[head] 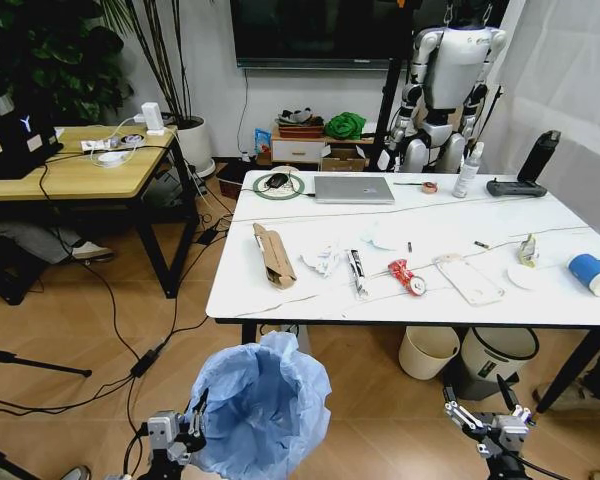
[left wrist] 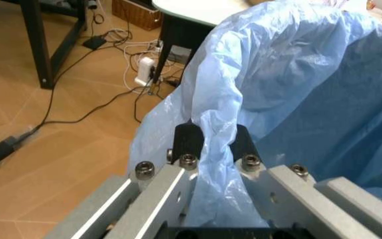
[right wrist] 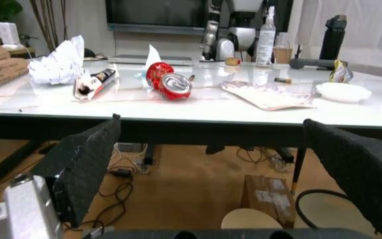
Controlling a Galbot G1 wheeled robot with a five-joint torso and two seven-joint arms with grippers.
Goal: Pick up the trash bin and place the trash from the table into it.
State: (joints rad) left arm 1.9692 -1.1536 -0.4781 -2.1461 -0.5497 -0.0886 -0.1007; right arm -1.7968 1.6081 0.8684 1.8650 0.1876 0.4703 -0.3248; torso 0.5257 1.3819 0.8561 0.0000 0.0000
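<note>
Closest in, the left gripper point(left wrist: 211, 144) pinches the crinkled light-blue bag at the rim of the trash bin point(head: 258, 405), its two dark fingertips point(left wrist: 188, 139) closed on a fold of plastic. The bin hangs at that gripper, low and short of the near edge of the surface point(head: 310, 300), with wooden floor under it. Off to the bin's far side, the right gripper point(head: 485, 410) hovers at about the same height with its jaws spread wide and nothing between them.

Beyond both grippers, the trash lies scattered across the white marble-look surface: a flattened cardboard box point(head: 273, 254) ahead of the left gripper, then crumpled white paper point(head: 322, 260), a dark wrapper point(head: 357, 272) and a crushed red can point(right wrist: 169, 82) roughly ahead of the right gripper. Further right lie clear plastic packaging point(head: 469, 279) and a blue-and-white paper cup point(head: 592, 273). A silver laptop point(head: 353, 189) sits at the far edge.
</note>
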